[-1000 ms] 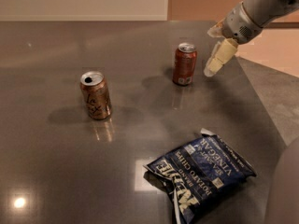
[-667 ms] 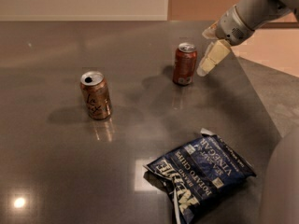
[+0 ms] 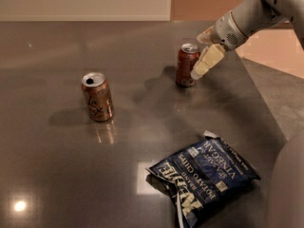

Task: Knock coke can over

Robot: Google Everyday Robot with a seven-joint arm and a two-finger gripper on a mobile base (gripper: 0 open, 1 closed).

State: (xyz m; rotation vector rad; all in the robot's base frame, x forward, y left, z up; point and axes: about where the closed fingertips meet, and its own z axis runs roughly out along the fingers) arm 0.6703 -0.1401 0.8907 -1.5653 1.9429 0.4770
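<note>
While arm (image 3: pixel 251 15) slants down, jaws just beside coke can (image 3: pixel 186 66) — upright.

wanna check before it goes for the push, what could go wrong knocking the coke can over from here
1. The gripper sits at the right side of the upright coke can, fairly high on it; a high push is more likely to tip the can than slide it.
2. Pushed leftward, a toppled can could roll across the smooth table toward the orange-brown can.
</note>
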